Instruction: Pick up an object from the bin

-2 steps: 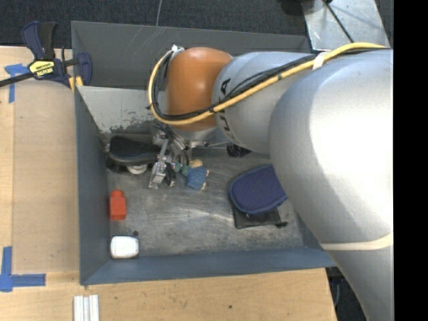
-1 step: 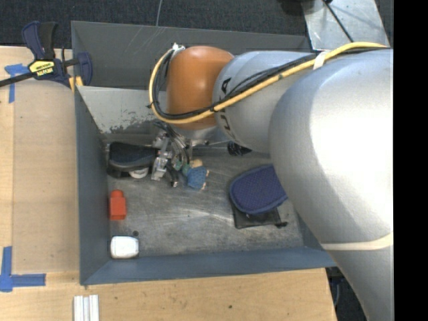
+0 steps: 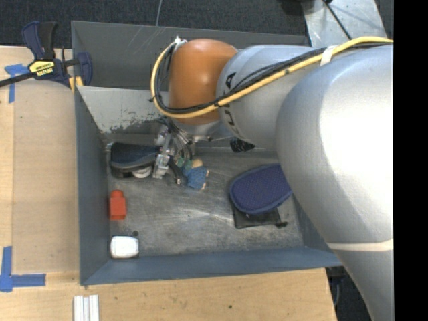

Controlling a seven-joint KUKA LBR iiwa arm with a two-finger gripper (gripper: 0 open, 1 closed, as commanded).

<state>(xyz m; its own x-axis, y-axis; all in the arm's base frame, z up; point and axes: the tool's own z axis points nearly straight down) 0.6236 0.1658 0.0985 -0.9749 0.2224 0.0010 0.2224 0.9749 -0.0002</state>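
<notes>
Gripper [image 3: 170, 168], spread open, sits between a dark blue shoe [image 3: 130, 156] and small blue piece [image 3: 198, 178].

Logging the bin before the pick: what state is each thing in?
pincer: down in the bin.
dark shoe: lying flat, left of the pincer.
small blue scrap: lying loose, right of the pincer.
orange block: lying alone, far left.
white piece: lying in the front-left corner.
blue oval pad: resting on a black base.

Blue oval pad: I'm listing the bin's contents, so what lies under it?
A flat black piece pokes out below the blue oval pad. How far it runs underneath, and whether anything else lies there, is covered by the pad.
</notes>
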